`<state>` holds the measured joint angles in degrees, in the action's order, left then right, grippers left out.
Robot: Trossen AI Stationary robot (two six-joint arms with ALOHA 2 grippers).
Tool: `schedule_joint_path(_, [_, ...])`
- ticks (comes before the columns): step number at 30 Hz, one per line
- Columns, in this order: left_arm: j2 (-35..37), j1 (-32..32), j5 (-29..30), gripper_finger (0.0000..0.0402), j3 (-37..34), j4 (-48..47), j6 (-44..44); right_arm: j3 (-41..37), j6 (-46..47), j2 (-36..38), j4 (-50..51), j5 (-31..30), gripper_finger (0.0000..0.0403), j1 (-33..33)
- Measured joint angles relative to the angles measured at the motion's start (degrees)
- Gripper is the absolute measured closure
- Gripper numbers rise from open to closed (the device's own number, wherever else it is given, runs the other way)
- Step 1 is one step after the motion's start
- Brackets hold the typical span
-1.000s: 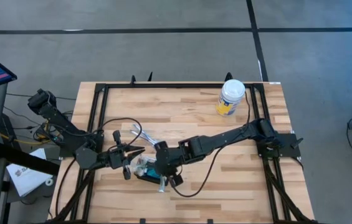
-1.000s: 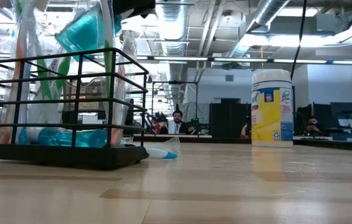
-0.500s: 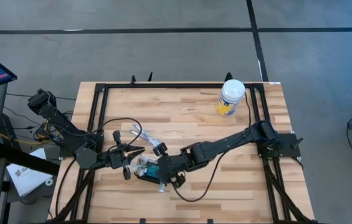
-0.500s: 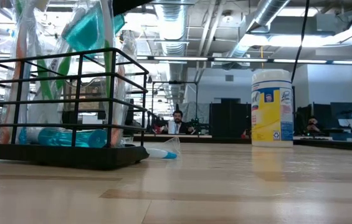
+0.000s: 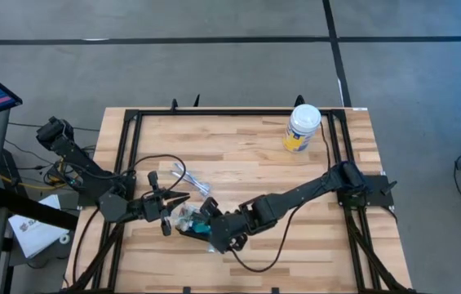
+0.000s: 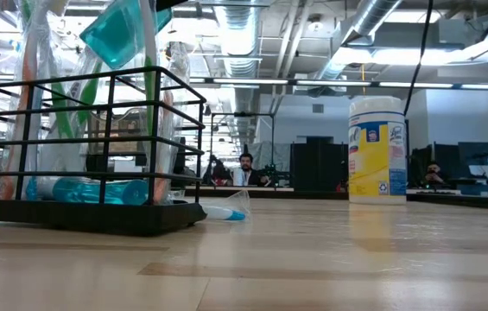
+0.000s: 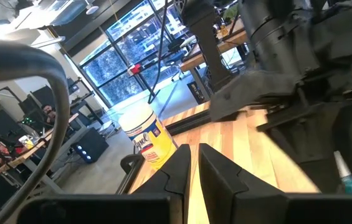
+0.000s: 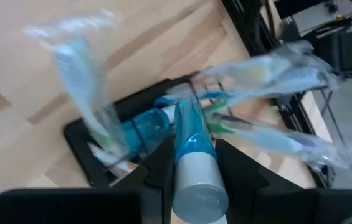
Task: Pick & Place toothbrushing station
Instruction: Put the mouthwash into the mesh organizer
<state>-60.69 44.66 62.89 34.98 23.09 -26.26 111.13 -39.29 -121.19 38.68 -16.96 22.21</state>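
Right end effector (image 8: pixel 189 163), over the toothbrushing station (image 5: pixel 191 222) near the table's (image 5: pixel 246 147) front left, pinches a blue tube with a silver cap (image 8: pixel 192 163), nose angled down toward the black wire holder, apparently to drop it in among the wrapped toothbrushes (image 8: pixel 269 74) standing there. Left end effector (image 5: pixel 177 198), fingers pressed together and empty, waits just beside the holder. One station, one held tube, several wrapped brushes (count unclear), one wipes canister (image 5: pixel 302 127) well apart at the back.
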Motion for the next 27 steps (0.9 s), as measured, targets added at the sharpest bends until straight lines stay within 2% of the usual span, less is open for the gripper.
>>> schedule_joint_path(17, [0.0,0.0,0.0,0.0376,0.0,-0.2,0.0,0.0,0.5,0.0,0.5,2.4,0.0321,-1.5])
schedule_joint_path(27, [0.0,0.0,0.0,0.0376,0.0,-0.2,0.0,3.9,4.5,0.0,4.9,9.4,0.0321,-3.5])
